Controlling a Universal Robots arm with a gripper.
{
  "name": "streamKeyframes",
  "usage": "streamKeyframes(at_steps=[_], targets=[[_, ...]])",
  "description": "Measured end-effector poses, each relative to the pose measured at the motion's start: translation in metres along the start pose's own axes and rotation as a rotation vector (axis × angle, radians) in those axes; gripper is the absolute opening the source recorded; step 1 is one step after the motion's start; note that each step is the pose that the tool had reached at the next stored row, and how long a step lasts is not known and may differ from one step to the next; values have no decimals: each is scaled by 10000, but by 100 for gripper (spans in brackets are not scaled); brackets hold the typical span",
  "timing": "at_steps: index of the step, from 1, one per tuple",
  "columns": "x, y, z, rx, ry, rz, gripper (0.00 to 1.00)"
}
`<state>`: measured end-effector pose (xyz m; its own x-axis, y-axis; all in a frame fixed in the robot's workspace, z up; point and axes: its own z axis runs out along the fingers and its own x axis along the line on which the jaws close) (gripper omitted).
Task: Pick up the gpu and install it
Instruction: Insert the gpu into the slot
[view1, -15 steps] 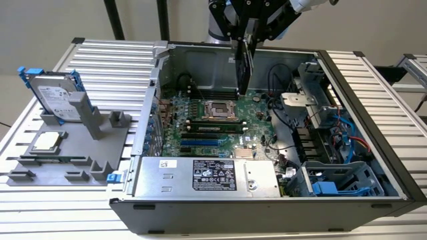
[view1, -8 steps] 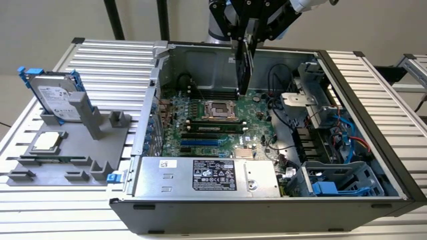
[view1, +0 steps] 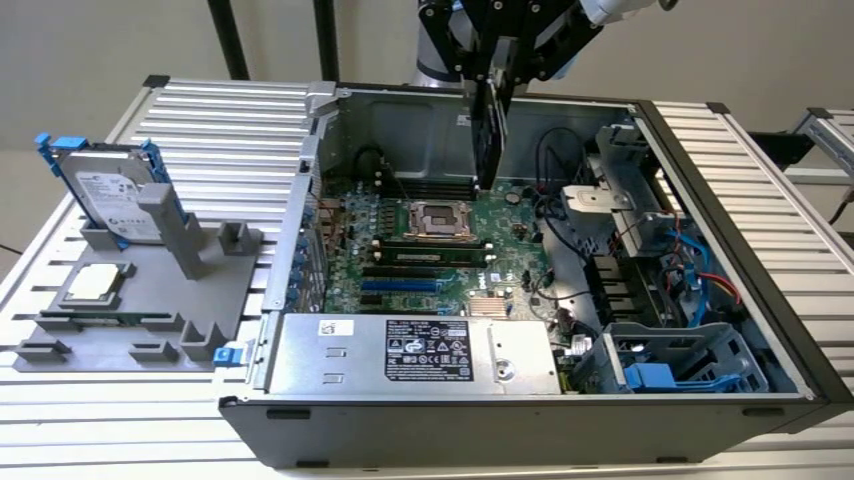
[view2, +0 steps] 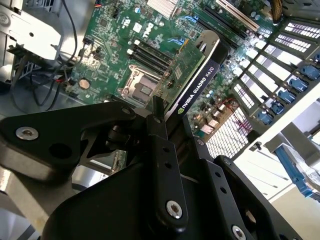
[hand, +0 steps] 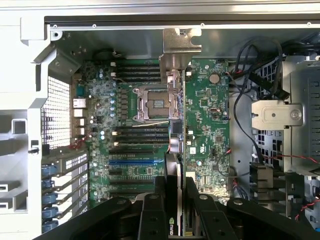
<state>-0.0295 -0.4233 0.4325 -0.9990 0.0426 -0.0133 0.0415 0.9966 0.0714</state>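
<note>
The claw (view1: 489, 62) is clamping the gpu (view1: 483, 140), hanging it edge-down over the board (view1: 518, 238). Being off the slots (view1: 400, 285), it is probably risking hitting the socket (view1: 437, 220).

The gpu (view1: 483, 140) hung edge-on over the motherboard (view1: 514, 225) inside the case (view1: 534, 430). Over at the exterior view's left, the hard drive (view1: 114, 195) and processor chip (view1: 94, 283) sat on a rack (view1: 200, 300).

Bright overhead light, pale glare on the tabletop (view1: 200, 112), soft shadow within the computer case (view1: 400, 130), sheen on the gpu (view2: 201, 70), hand (hand: 177, 187) dark and blurred close up
</note>
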Motion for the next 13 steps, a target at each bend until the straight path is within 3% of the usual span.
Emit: streamKeyframes(at_steps=[13], targets=[[0, 0, 0, -11, 51, -724, 0]])
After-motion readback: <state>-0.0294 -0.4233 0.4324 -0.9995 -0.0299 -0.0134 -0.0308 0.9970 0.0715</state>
